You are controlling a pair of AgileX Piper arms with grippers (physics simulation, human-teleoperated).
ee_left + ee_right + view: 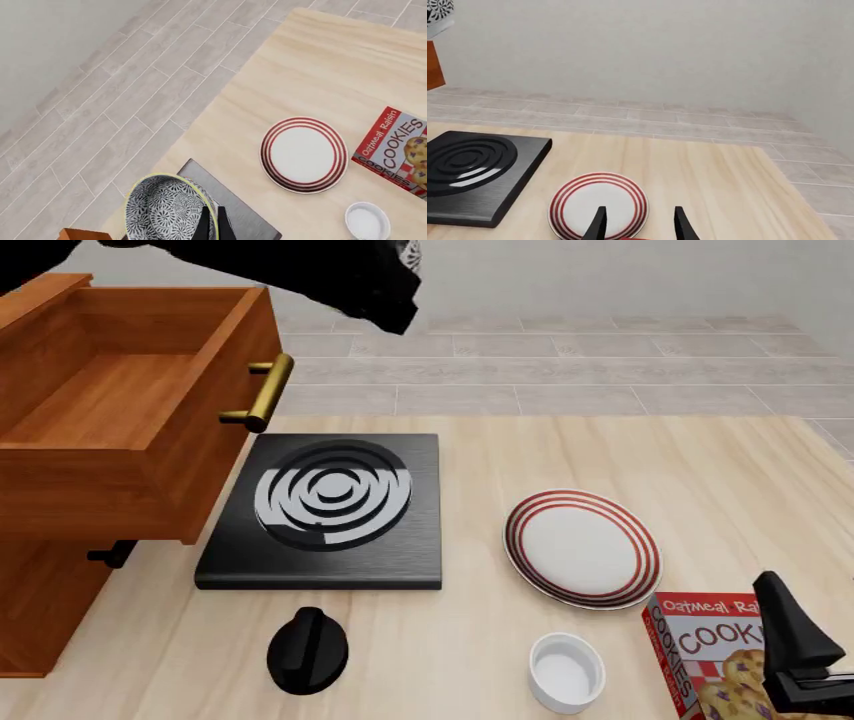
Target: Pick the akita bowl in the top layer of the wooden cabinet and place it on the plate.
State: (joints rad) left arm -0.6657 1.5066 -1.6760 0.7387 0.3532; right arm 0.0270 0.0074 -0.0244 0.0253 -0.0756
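Observation:
The akita bowl [167,207], dark and speckled inside with a pale rim, hangs in the air above the black stove [327,505]. My left gripper [213,222] is shut on the bowl's rim. In the front view the left arm [334,280] is high at the top, with only a sliver of the bowl [411,255] showing. The top layer [134,410] of the wooden cabinet [54,610] is pulled open and empty. The red-ringed plate [581,547] lies right of the stove, bare. My right gripper [639,220] is open, low at the near right, and points toward the plate [599,206].
A white ramekin [565,672] and a cookies box [714,655] sit near the front edge right of centre. A black knob-shaped object [307,650] lies in front of the stove. The drawer's brass handle [263,392] juts out over the stove's left edge.

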